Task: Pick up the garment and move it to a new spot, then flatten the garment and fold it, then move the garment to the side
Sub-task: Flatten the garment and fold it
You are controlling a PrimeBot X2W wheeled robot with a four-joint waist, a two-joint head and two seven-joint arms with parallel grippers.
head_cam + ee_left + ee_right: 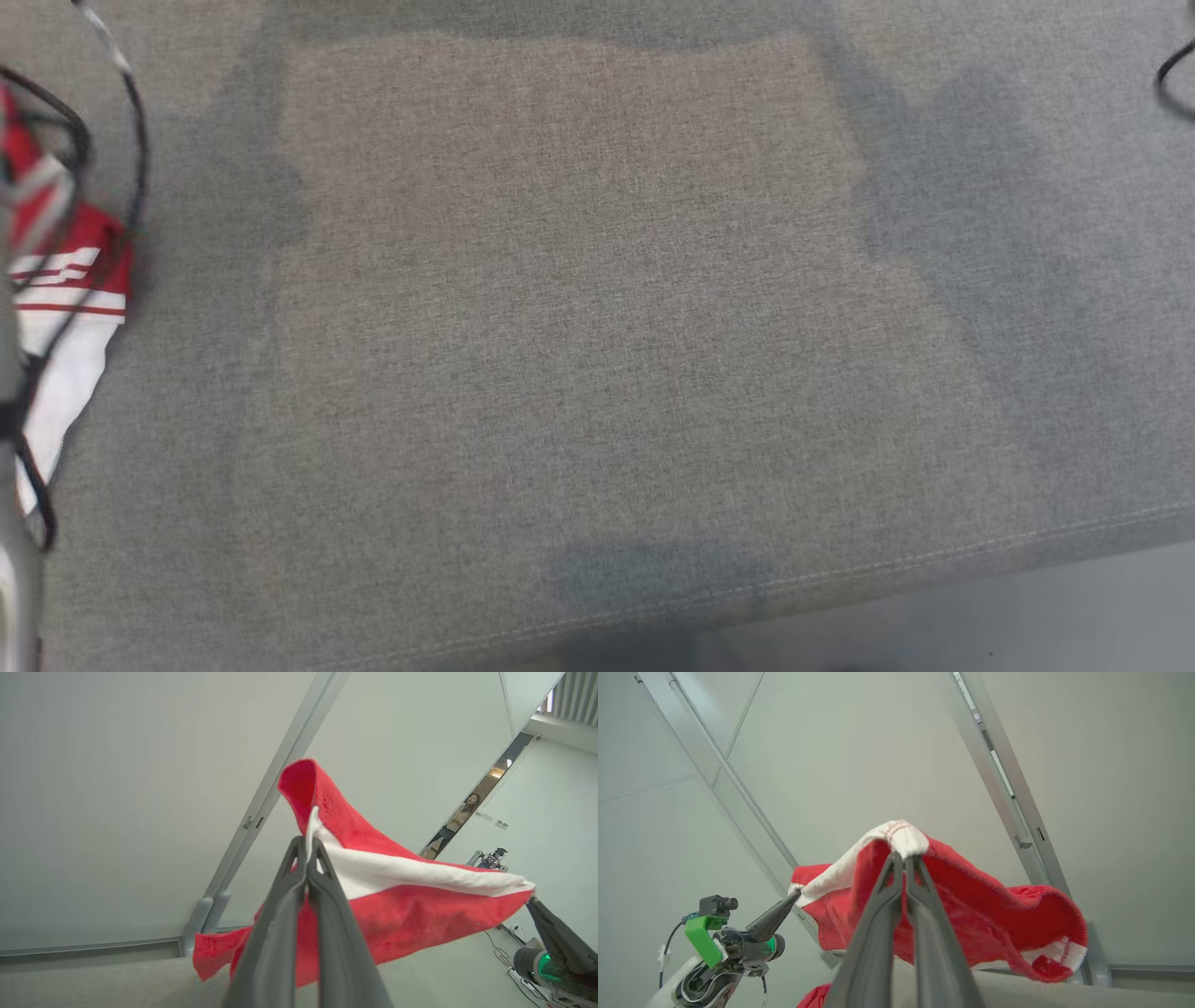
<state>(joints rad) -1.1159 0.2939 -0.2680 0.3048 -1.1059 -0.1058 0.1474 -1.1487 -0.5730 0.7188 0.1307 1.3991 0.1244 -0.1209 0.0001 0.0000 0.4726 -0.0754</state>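
Grey surface (597,327) below, red garment (411,905) with white bands up in the air at its left side, slack and crumpled, left gripper (308,847) clamped on a red-white edge, right gripper (903,858) pinching a white corner

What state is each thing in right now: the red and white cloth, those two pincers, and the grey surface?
garment: held up, hanging between both pincers, crumpled, not yet folded.
left pincer: shut on the garment's edge.
right pincer: shut on a white-trimmed edge of the garment.
grey surface: flat and smooth.
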